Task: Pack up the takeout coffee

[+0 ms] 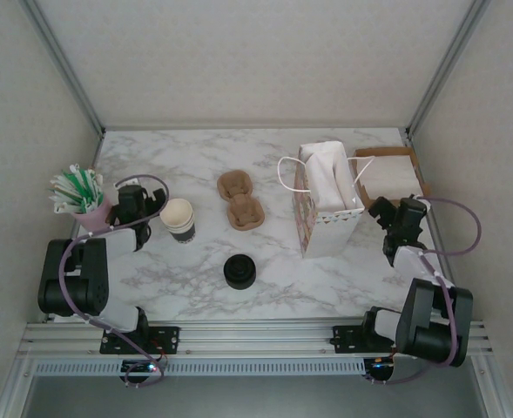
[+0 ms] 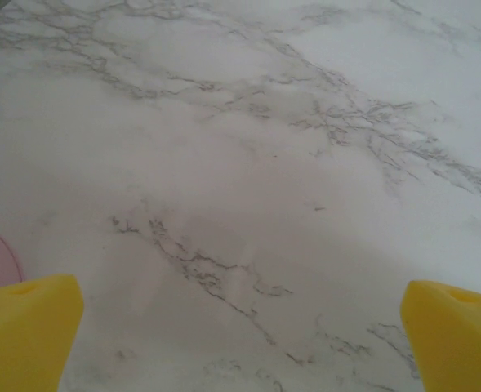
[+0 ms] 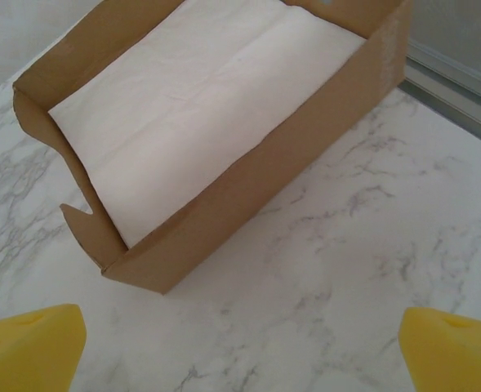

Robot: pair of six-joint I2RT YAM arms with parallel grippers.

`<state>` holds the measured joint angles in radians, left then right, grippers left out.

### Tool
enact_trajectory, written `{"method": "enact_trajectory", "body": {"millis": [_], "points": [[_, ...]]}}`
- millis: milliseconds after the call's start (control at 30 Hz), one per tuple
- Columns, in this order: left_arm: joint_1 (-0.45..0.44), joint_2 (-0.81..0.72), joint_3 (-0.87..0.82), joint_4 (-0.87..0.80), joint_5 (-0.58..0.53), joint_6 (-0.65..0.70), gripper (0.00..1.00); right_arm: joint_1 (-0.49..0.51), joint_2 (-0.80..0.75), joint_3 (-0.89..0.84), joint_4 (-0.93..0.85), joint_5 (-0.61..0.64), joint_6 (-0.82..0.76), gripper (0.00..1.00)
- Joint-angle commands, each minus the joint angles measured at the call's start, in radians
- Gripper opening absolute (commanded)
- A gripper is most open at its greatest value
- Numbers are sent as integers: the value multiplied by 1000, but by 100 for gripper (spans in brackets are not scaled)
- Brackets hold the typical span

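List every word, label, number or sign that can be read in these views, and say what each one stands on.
No text can be read anywhere.
On the paper bag: a printed pattern along its side, too small to tell whether it holds words.
On the cardboard box: faint pale marks on its outer wall, too blurred to read.
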<state>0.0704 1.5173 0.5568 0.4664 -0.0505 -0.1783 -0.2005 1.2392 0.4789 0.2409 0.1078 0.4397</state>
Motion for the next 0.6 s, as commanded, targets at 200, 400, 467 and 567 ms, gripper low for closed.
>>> {"method": "enact_trajectory", "body": {"millis": [200,400,467,567], "points": [[27,-100,-159,288,39,24,100,72,102,-87,299,90,-83,99],[36,-127,-214,390,29,8,100,119,111,-95,363,130,-151,99],[40,-129,-228,428,24,-1,100,139,119,-107,407,152,-175,99],[46,-119,-233,466,20,-12,100,179,157,-101,447,184,-216,99]]}}
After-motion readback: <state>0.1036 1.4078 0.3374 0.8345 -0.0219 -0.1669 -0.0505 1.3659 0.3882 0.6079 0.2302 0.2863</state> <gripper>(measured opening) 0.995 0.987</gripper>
